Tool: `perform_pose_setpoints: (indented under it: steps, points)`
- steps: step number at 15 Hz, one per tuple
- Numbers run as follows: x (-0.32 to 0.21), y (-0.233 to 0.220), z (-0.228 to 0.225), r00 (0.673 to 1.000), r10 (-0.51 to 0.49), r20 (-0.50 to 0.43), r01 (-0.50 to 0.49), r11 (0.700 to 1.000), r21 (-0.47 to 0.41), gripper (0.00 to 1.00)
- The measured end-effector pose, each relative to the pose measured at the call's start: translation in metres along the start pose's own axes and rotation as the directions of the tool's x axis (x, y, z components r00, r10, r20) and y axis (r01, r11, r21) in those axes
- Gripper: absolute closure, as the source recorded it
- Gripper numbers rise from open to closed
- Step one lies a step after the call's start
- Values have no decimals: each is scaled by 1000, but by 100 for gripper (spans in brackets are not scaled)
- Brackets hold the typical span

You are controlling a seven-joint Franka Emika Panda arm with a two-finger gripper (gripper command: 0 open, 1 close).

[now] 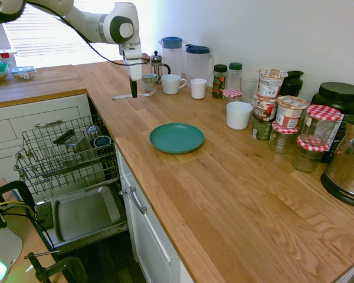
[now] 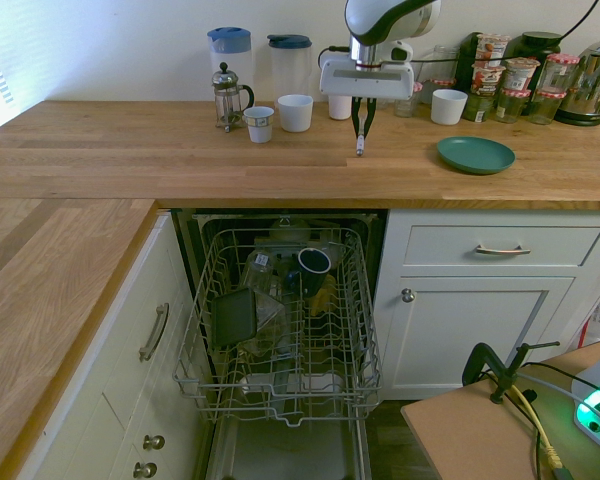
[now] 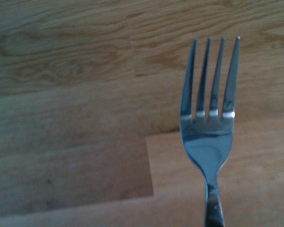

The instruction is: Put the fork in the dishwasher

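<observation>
The silver fork lies level at the countertop near the back, its handle reaching toward the counter's front edge. My gripper comes straight down on its middle and is shut on it. From the opposite side the gripper shows with the fork's end sticking out below the fingertips. Up close, the fork shows its tines over the wood. Whether it still touches the counter I cannot tell. Below the counter the dishwasher stands open, its wire rack pulled out over the lowered door.
A green plate lies mid-counter. White mugs, a French press, two jugs and several jars line the back wall. The rack holds a dark mug and a dark flat item.
</observation>
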State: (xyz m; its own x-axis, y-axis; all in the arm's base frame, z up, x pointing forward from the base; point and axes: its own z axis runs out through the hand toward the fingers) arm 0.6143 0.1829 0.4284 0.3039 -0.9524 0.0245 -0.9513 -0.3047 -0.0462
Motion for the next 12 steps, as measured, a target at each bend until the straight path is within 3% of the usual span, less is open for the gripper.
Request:
perform_pose_setpoints:
  steps: [7, 12]
  points:
    - [-100, 58, -24, 999, -52, -9, 52, 999, -10, 100]
    - [-119, 62, -23, 998, -54, -23, 53, 999, -10, 100]
